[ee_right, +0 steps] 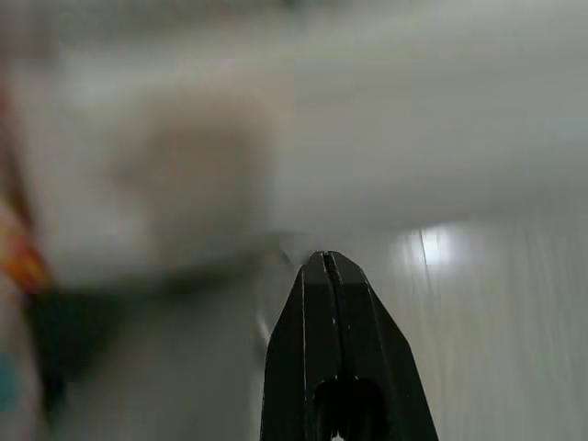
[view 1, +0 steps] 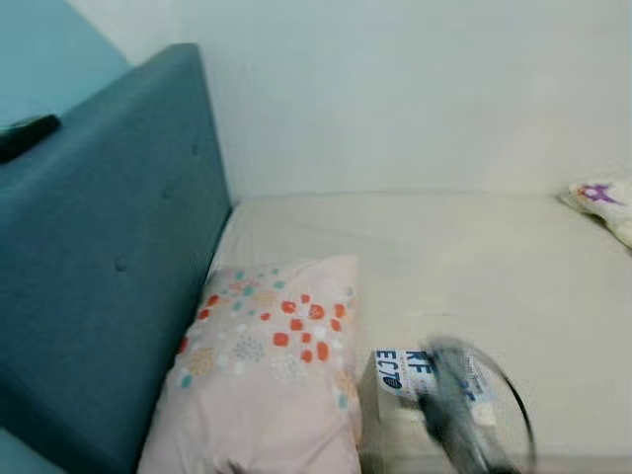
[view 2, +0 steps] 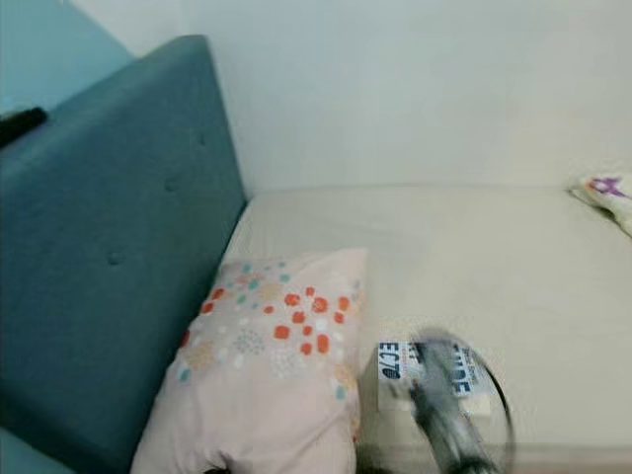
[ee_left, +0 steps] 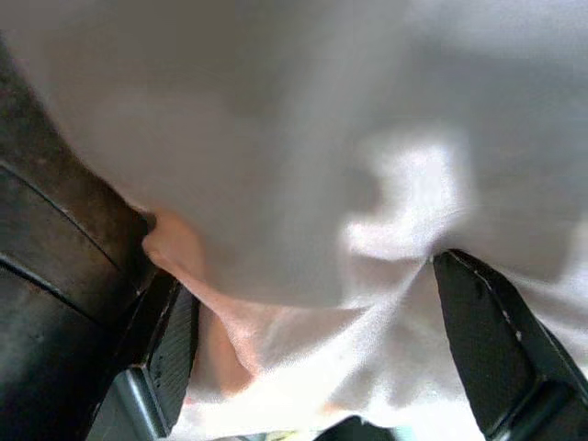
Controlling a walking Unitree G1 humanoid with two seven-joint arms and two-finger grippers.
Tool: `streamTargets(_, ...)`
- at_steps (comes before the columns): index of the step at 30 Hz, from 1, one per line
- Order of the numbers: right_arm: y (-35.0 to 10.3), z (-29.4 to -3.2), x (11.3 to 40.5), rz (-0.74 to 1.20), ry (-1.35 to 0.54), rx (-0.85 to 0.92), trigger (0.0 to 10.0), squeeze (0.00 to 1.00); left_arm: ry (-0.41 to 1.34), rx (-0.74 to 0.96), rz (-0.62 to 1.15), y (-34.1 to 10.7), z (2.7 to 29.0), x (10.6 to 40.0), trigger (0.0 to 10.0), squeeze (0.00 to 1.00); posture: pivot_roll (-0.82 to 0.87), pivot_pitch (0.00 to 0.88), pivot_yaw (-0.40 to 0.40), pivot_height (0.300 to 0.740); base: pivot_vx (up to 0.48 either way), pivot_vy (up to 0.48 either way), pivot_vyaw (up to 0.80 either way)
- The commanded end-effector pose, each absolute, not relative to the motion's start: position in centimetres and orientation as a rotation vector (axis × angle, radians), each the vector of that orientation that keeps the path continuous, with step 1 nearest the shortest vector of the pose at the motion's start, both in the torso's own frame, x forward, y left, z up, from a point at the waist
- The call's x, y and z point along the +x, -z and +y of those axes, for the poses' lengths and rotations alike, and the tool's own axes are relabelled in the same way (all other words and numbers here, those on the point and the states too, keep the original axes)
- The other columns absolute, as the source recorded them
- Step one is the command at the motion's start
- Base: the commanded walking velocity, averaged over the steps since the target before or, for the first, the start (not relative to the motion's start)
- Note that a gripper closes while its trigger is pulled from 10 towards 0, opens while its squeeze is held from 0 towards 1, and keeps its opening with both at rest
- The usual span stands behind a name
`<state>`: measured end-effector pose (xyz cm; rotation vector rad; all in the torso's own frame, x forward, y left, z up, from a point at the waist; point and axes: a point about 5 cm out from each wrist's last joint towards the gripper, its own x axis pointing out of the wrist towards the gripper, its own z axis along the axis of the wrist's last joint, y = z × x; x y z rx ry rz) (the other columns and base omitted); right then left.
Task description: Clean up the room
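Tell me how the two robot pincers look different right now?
The left pincer is open, with its black fingers spread apart, while the right pincer is shut, fingers pressed together. The left pincer has pale pink pillow cloth bunched between its fingers; the right pincer holds nothing and points over the pale floor beside the bed's edge. Both have long black fingers.

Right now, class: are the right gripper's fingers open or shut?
Shut. In the right wrist view the right gripper shows both black fingers pressed together to one point, nothing between them.
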<state>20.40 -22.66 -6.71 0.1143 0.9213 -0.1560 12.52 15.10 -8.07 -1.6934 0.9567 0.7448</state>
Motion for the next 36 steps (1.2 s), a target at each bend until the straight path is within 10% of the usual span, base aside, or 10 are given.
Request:
streamTargets(1, 5.5, -22.3, 22.6, 0.852, 0.147, 0.102, 10.0, 0.0, 0.036, -0.14, 0.804, 5.2, 16.2, 23.8, 10.0, 0.0, -0.08, 0.0, 0.0, 0.68, 0.0, 0.0, 0.0)
streamTargets(36, 6.9, -20.4, 21.0, 0.952, 0.078, 0.1, 10.0, 0.0, -0.076, -0.091, 0.978, 8.0, 18.5, 19.1, 10.0, 0.0, -0.03, 0.0, -0.019, 0.74, 0.0, 0.0, 0.0)
